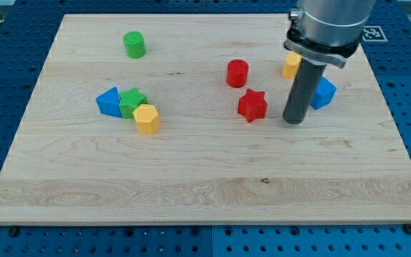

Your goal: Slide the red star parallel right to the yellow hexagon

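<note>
The red star (252, 106) lies on the wooden board, right of centre. The yellow hexagon (147, 118) lies to the left of centre, touching a green star-like block (132, 102). My tip (294, 121) rests on the board just right of the red star, with a small gap between them, at about the star's lower edge. The rod rises to the arm's grey body at the view's top right.
A blue block (108, 101) touches the green one on its left. A green cylinder (134, 44) stands at the upper left. A red cylinder (237, 73) stands above the red star. A yellow block (290, 65) and a blue block (323, 93) lie partly behind the rod.
</note>
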